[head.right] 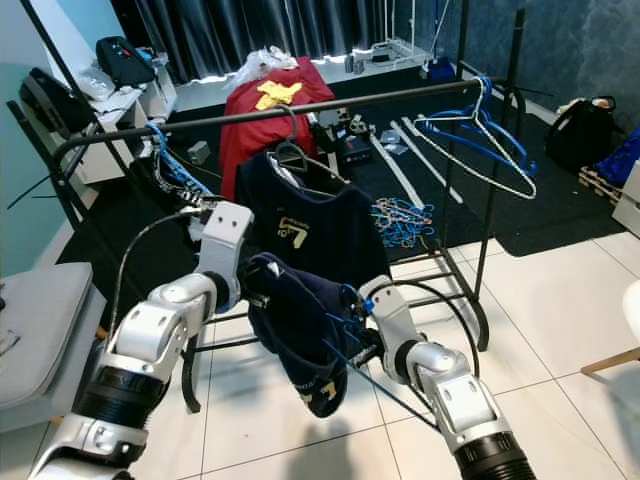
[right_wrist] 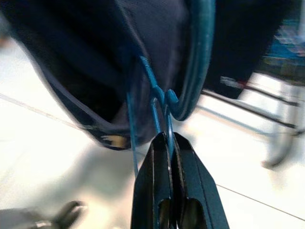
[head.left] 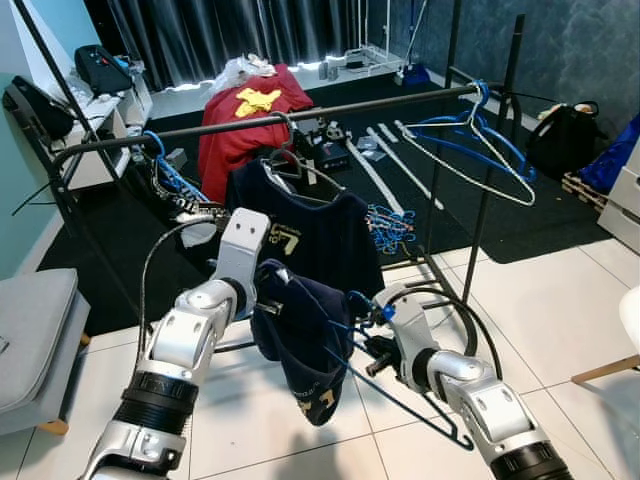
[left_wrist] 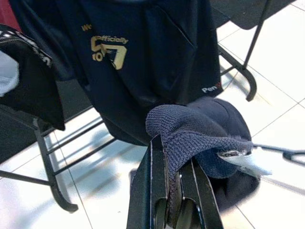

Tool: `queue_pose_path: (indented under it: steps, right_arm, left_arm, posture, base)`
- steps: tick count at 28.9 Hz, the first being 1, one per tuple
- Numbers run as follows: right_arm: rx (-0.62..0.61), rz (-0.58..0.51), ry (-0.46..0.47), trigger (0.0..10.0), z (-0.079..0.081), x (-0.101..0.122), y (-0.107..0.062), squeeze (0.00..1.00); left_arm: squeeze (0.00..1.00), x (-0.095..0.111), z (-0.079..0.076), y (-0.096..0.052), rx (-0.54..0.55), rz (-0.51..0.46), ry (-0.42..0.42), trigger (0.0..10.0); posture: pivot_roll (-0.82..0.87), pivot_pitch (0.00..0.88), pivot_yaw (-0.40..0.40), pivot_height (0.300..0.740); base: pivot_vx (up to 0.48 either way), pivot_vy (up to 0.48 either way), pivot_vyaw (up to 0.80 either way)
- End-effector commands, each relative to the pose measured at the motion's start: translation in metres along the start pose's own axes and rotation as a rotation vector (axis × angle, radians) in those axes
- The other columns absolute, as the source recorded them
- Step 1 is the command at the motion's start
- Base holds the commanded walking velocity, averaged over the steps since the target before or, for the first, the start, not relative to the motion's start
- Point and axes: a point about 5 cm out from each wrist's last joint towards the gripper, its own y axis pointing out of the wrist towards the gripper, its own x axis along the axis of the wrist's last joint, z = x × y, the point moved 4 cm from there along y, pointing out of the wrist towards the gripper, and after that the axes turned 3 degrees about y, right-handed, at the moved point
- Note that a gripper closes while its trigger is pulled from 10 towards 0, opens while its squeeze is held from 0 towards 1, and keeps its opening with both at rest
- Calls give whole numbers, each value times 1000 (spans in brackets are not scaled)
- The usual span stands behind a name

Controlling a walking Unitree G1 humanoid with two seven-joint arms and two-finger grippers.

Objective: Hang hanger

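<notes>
The blue hanger (head.left: 385, 385) with the dark shirt (head.left: 300, 340) hangs low, below and in front of the rail (head.left: 270, 122) — its hook must go up. The right gripper (right_wrist: 167, 143) pinches its wire; the left gripper (left_wrist: 172, 164) pinches the shirt — both arms bent, reaching toward the rail.

A room at home: clothes rack (head.left: 300, 112) across the frame's middle, dark curtains (head.left: 230, 30) at top, tiled floor (head.left: 560, 320) below.
</notes>
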Motion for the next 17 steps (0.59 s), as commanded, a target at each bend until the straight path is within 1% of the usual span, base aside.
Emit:
queue_pose_path:
  steps: [1,2,3,4,5,6,7,8,9,10,11,12,13,14,15,17]
  right_arm:
    - [-32,5,-32,10000,-1,-1,1,0]
    - [-111,-6,-43,10000,-10,0,2,0]
    - [-111,-6,-43,10000,-10,0,2,0]
    - [-201,-39,-33,10000,-22,3,2,0]
    - [-201,-39,-33,10000,-22,3,2,0]
    - [-289,-102,-12,10000,-33,12,-2,0]
    - [-289,-102,-12,10000,-33,12,-2,0]
    - [-350,-163,48,10000,-42,20,-5,0]
    - [-367,-216,153,10000,-46,25,-6,0]
    - [-367,-216,153,10000,-46,25,-6,0]
    - [-351,-258,292,10000,-47,29,-6,0]
    - [-351,-258,292,10000,-47,29,-6,0]
    - [-311,-300,477,10000,-46,31,-3,0]
    - [-311,-300,477,10000,-46,31,-3,0]
    - [-236,-339,629,10000,-42,38,0,0]
    - [-236,-339,629,10000,-42,38,0,0]
  left_arm:
    - [0,3,7,0,28,-11,0,10000]
    - [0,3,6,-1,25,-7,-1,10000]
    - [0,3,6,-1,25,-7,-1,10000]
    - [0,3,4,-1,13,-2,-2,10000]
    - [0,3,4,-1,13,-2,-2,10000]
    - [0,1,0,-2,-1,7,2,10000]
    - [0,1,0,-2,-1,7,2,10000]
    - [0,-2,-2,-2,-17,16,5,10000]
    - [0,-4,-6,-3,-42,22,8,10000]
    - [0,-4,-6,-3,-42,22,8,10000]
    - [0,-4,-11,-4,-73,20,6,10000]
    - [0,-4,-11,-4,-73,20,6,10000]
    - [0,-3,-17,-6,-114,14,10,10000]
    - [0,-3,-17,-6,-114,14,10,10000]
    - [0,-1,-24,-8,-166,5,25,10000]
    - [0,-1,-24,-8,-166,5,25,10000]
  posture:
    - [-9,18,127,740]
    - [-10,20,127,740]
    - [-10,20,127,740]
    - [-9,22,126,740]
    - [-9,22,126,740]
    - [-8,24,126,740]
    - [-8,24,126,740]
    - [-8,29,127,740]
    - [-9,30,128,740]
    - [-9,30,128,740]
    - [-9,30,128,740]
    - [-9,30,128,740]
    - [-9,33,131,740]
    - [-9,33,131,740]
    - [-5,33,129,740]
    - [-5,33,129,740]
  base:
    - [0,0,0]
    - [0,0,0]
    - [0,0,0]
    - [0,0,0]
    - [0,0,0]
    - [0,0,0]
    - [0,0,0]
    - [0,0,0]
    - [0,0,0]
    - [0,0,0]
    - [0,0,0]
    - [0,0,0]
    - [0,0,0]
    - [0,0,0]
    - [0,0,0]
    - [0,0,0]
